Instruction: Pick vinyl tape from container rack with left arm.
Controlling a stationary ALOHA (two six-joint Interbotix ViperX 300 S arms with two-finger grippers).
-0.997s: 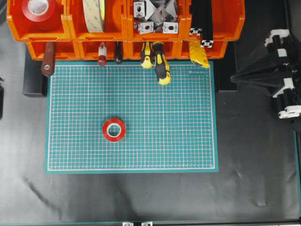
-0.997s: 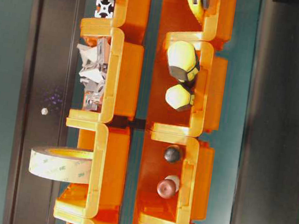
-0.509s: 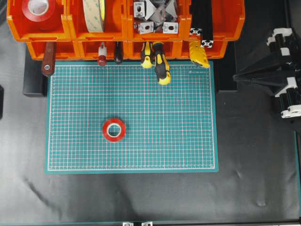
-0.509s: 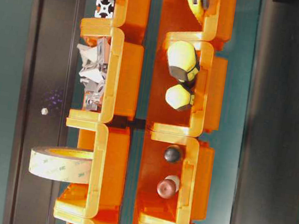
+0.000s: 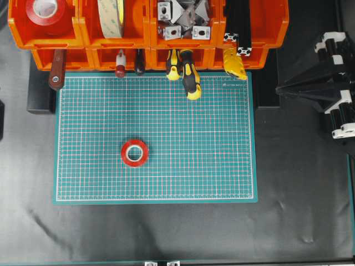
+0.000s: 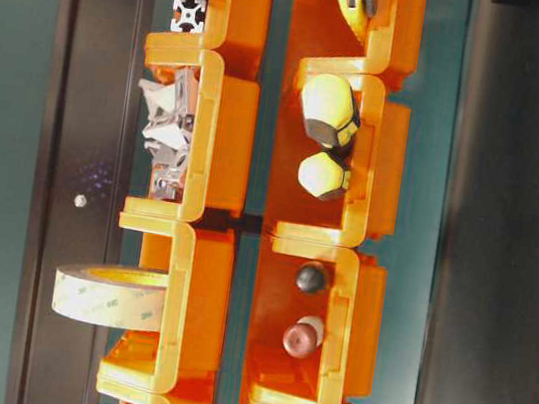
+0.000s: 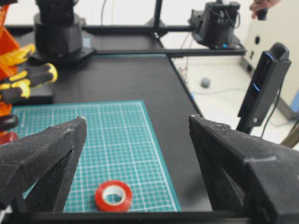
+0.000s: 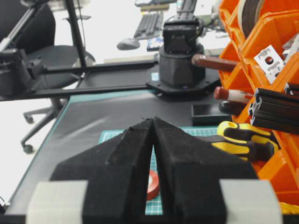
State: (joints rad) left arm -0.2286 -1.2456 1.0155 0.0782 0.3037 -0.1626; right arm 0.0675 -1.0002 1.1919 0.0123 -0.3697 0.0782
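A small red vinyl tape roll (image 5: 135, 153) with a white core lies flat on the green grid mat (image 5: 211, 166), apart from both grippers. It also shows in the left wrist view (image 7: 113, 196) and the right wrist view (image 8: 152, 185). Another red roll (image 5: 45, 11) sits in the top-left bin of the orange container rack (image 5: 83, 34). My left gripper (image 7: 136, 120) is open and empty, well above the mat, with the roll low between its fingers and some way ahead. My right gripper (image 5: 278, 91) is shut and empty off the mat's right side; its tips show in the right wrist view (image 8: 153, 119).
A cream tape roll (image 5: 111, 16) stands in the second upper bin and shows in the table-level view (image 6: 111, 295). Metal brackets (image 5: 180, 19) and black profiles (image 5: 238, 27) fill other bins. Yellow-black screwdrivers (image 5: 188, 77) and other tool handles stick out of the lower bins over the mat's far edge.
The right arm has risen slightly. The tape roll on the mat and the rack's contents have not moved.
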